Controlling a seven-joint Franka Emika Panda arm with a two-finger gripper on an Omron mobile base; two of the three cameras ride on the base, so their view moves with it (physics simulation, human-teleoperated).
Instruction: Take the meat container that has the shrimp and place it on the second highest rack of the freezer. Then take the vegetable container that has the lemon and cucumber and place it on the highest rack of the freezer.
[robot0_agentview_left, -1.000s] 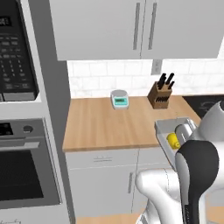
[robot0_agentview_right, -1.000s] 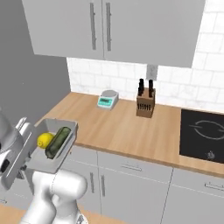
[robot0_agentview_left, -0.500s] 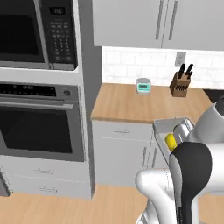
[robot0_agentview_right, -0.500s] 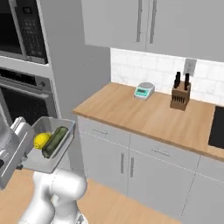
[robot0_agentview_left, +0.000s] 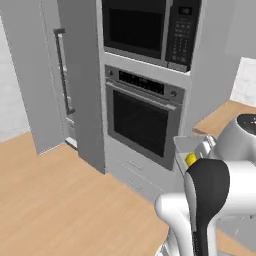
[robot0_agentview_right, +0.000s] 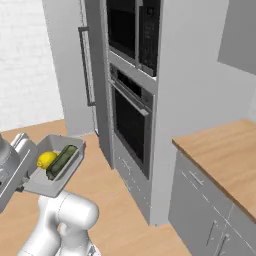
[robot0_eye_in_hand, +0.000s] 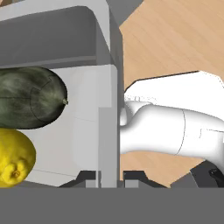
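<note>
The claw (robot0_eye_in_hand: 109, 178) is clamping its two finger tips tight on the thin side wall of the vegetable container (robot0_agentview_right: 37, 186), one tip on each face of that wall, so the tray is hanging out sideways from the hand, above the wooden floor (robot0_agentview_left: 55, 200). Inside the tray the lemon (robot0_agentview_right: 46, 159) is lying just beside the cucumber (robot0_agentview_right: 61, 161), both set back from the gripped wall in the hand view.

The step in hand looks like carrying this tray over to the freezer (robot0_agentview_right: 70, 65), whose long dark door handle (robot0_agentview_right: 87, 65) is showing to the left of the oven column. To do it well, the wrist should be keeping the tray level, since the grip is on one edge only and the round lemon could be rolling toward a low corner. The highest rack is not visible from here, so the approach ought to be slow, lining the tray's free edge up with the opening before sliding it in.

Counting: one container, one lemon, one cucumber, one wall oven (robot0_agentview_left: 141, 124), one microwave (robot0_agentview_left: 150, 27) above it, and one counter (robot0_agentview_right: 225, 155) at the right.
</note>
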